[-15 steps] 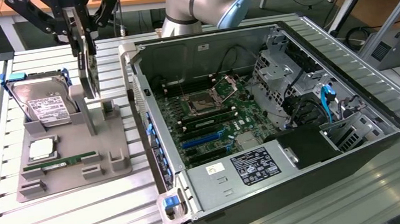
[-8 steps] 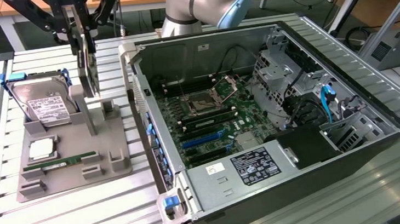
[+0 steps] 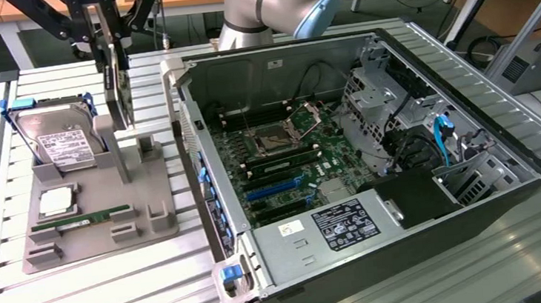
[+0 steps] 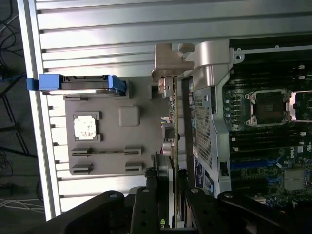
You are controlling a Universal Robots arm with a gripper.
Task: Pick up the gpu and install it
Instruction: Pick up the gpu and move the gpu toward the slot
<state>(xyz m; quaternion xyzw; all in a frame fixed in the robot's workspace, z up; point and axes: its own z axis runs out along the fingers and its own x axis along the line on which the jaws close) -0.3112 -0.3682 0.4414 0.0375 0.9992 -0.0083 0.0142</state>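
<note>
The gpu stands upright on edge at the exterior view's left, a thin dark card with a board face, over the tall post of the grey holder. My gripper is shut on its upper edge. I cannot tell whether the card's lower edge still touches the post. In the wrist view the gpu shows edge-on, with its metal end bracket at the far end. The black fingers of the gripper press on both faces of the card.
The grey holder also carries a hard drive with blue rails, a processor chip and a green memory stick. To the exterior view's right lies the open computer case, with motherboard, blue slots and power supply.
</note>
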